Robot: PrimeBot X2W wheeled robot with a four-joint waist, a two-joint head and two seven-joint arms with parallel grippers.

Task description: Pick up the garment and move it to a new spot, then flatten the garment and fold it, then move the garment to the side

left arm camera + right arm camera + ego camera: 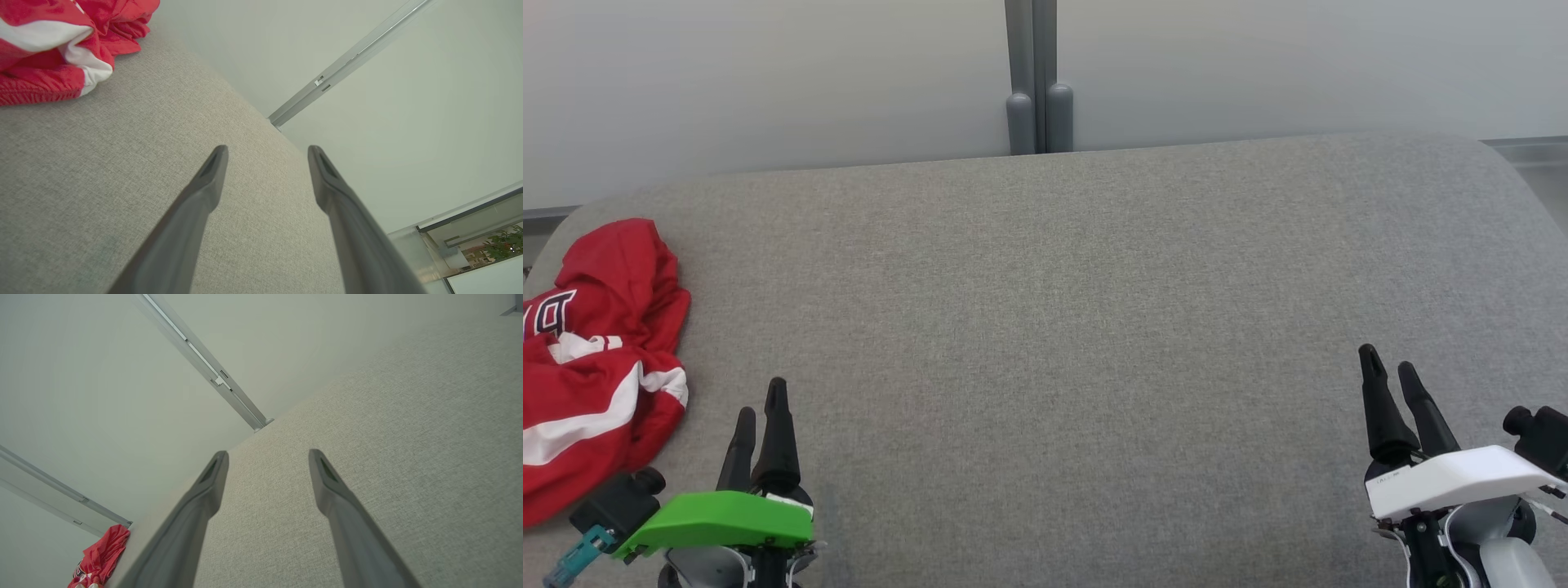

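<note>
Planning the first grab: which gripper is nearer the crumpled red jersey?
Left. The left gripper sits just beside the red jersey, not touching; the right gripper is far across the grey surface.

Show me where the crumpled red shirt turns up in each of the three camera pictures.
Head view: the garment lies at the left edge, partly cut off.
Left wrist view: the garment is in the top left corner.
Right wrist view: the garment is at the bottom left, small and far.
Shared landmark: the grey wall post meeting the grey surface.
</note>
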